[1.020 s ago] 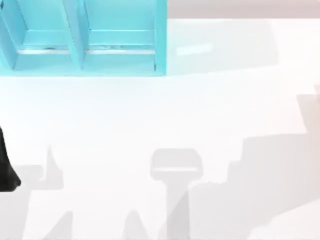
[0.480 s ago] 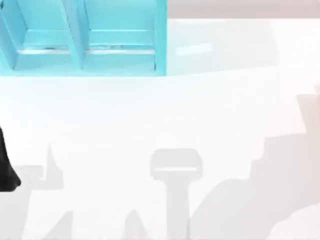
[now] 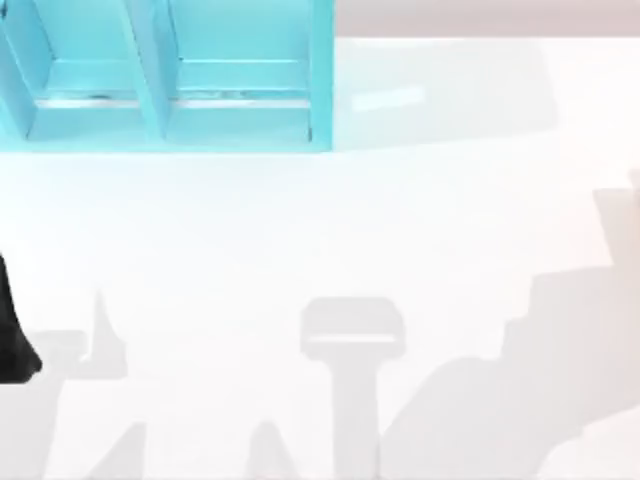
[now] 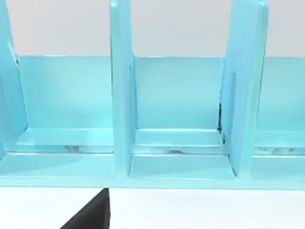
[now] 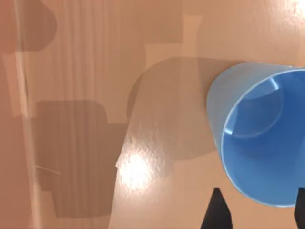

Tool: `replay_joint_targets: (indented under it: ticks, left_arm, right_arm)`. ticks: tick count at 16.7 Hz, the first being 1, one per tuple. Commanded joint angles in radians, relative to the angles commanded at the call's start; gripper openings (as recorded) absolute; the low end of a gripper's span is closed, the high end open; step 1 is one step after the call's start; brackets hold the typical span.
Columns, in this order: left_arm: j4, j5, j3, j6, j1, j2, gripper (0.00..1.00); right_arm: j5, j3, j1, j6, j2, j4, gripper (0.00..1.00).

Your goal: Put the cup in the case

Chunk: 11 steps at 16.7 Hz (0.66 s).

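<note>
Over the counter [image 3: 330, 230], right jaws [image 5: 255, 210] straddle the cup [image 5: 259, 143], whether pinching cannot be told; grasp step, then carry to the case [image 3: 165, 75].

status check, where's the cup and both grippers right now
Right gripper over the cup, fingers either side of its rim, no grip yet. Left arm parked at table's left edge. Case back left, compartments open, nothing in the way.
</note>
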<state>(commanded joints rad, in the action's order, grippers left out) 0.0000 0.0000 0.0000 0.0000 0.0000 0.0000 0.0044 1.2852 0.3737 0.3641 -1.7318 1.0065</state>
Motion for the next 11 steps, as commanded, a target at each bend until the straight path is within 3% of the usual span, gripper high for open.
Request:
replay_joint_targets:
  ticks: [5, 11]
  left_arm:
    - [0.0, 0.0, 0.0, 0.0, 0.0, 0.0, 1.0]
    - [0.0, 0.0, 0.0, 0.0, 0.0, 0.0, 1.0]
  right_arm:
    - [0.0, 0.0, 0.0, 0.0, 0.0, 0.0, 0.98]
    - [0.0, 0.0, 0.0, 0.0, 0.0, 0.0, 1.0]
